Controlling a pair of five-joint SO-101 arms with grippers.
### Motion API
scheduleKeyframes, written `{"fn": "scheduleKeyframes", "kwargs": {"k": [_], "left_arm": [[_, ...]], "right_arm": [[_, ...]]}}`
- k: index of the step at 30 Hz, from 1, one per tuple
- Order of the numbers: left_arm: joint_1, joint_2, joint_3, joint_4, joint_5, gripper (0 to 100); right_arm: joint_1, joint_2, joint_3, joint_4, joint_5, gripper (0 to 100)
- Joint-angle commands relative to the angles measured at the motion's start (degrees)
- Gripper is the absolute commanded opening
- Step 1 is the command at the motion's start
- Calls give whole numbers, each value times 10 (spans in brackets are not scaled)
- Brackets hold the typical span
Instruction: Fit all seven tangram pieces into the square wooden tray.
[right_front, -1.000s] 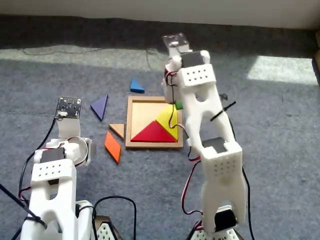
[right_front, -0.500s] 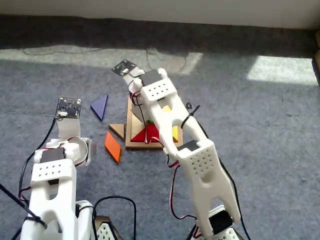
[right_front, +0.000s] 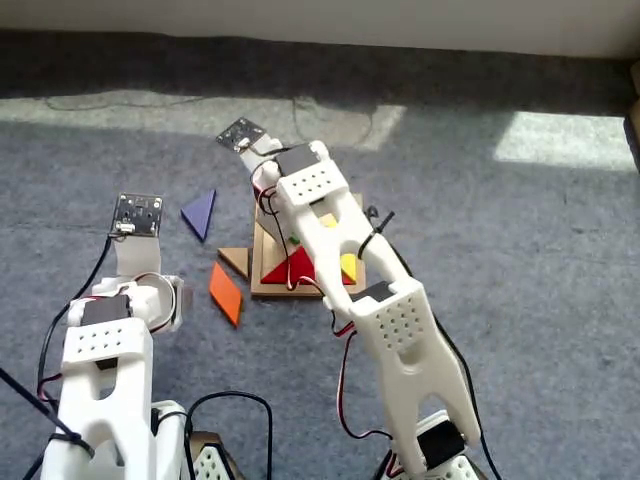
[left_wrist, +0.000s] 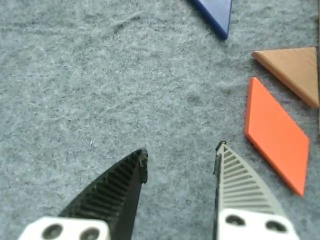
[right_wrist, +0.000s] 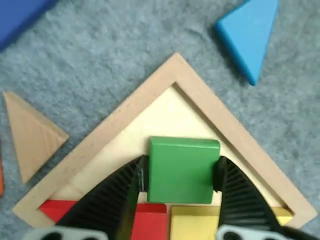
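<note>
High view, left side of the frame: the left pincer (left_wrist: 181, 150) hangs over the grey carpet (right_front: 520, 250) with its jaws apart and nothing between them, an orange parallelogram (right_front: 225, 292) just beside it. A dark blue triangle (right_front: 201, 212) and a tan triangle (right_front: 236, 260) lie left of the square wooden tray (right_front: 257, 275). At frame centre the right pincer (right_wrist: 180, 172) clamps a green square (right_wrist: 184, 150) near the middle of the tray, next to the red piece (right_wrist: 152, 222) and yellow piece (right_wrist: 195, 225). It perhaps touches the tray floor. A light blue triangle (right_wrist: 250, 37) lies outside the tray.
</note>
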Motion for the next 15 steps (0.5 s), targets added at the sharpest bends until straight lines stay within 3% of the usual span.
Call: {"fn": "scheduleKeyframes", "kwargs": {"k": [1, 5, 9, 15], "left_arm": [[-7, 0, -2, -11, 3, 228], [-7, 0, -2, -11, 3, 228], [-7, -1, -4, -11, 3, 228], [-7, -1, -5, -11, 3, 228]], "right_arm": [[-1, -16, -31, 19, 2, 192], [3, -16, -31, 45, 2, 196], [12, -20, -46, 61, -2, 276], [8, -51, -178, 180, -33, 308]]}}
